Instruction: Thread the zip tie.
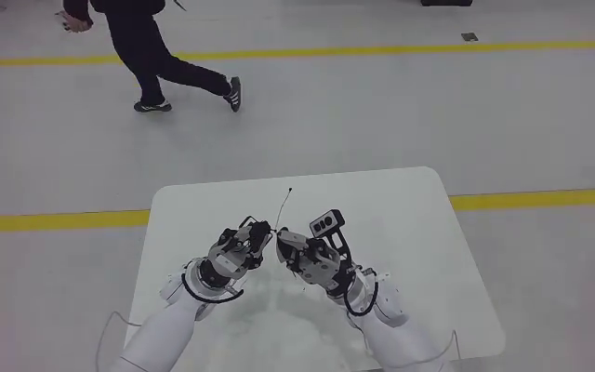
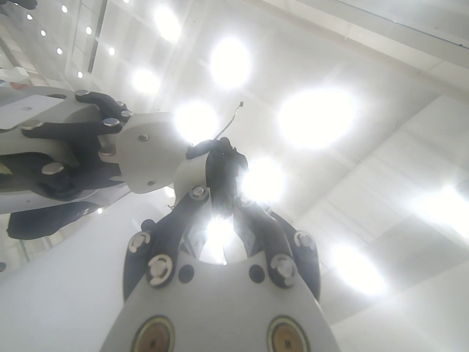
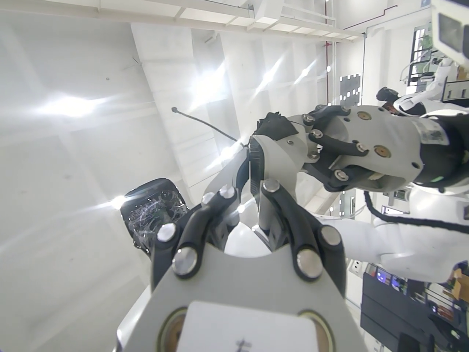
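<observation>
- The table [image 1: 409,214]: white, with rounded corners, on a pale floor crossed by yellow lines [image 1: 521,199].
- The left gripper [image 2: 221,164]: held up over the middle of the table, tips pointing upward. Its jaws are pressed together on the lower part of the zip tie [image 1: 284,206].
- The right gripper [image 3: 248,168]: just beside the left gripper, tip against tip. Its jaws are also pressed together, pinching the zip tie at the same spot.
- The zip tie: a thin black strip rising from the point where the two sets of fingertips meet. It curves slightly and leans away from the robot. Its free end carries a small knob and touches nothing. Its lower end is hidden among the fingertips, so how far it runs between them cannot be told.
- The black box [image 1: 326,223]: fixed to the right arm close behind the right gripper. Its face is covered in crinkled clear film.
</observation>
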Available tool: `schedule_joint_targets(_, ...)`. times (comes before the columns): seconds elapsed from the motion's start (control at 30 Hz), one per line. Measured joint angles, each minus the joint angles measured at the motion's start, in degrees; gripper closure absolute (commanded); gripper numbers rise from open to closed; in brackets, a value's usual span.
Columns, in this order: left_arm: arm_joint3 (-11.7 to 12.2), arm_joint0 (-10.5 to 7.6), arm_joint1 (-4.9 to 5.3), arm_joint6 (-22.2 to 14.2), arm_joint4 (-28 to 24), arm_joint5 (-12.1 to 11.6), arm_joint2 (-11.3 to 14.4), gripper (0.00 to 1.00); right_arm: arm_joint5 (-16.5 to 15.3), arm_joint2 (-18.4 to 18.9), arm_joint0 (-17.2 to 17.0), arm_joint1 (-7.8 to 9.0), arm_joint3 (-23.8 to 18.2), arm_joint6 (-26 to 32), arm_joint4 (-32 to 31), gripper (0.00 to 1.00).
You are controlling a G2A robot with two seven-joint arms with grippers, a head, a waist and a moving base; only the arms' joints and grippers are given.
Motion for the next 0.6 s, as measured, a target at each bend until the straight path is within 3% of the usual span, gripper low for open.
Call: schedule_joint_targets(0.6, -1.5, 0.55, -0.21, 0.0, -0.1, 0.5, -0.2, 1.00, -0.6, 0.5, -0.7, 0.24, -0.1, 0.1, -2.9, 1.00)
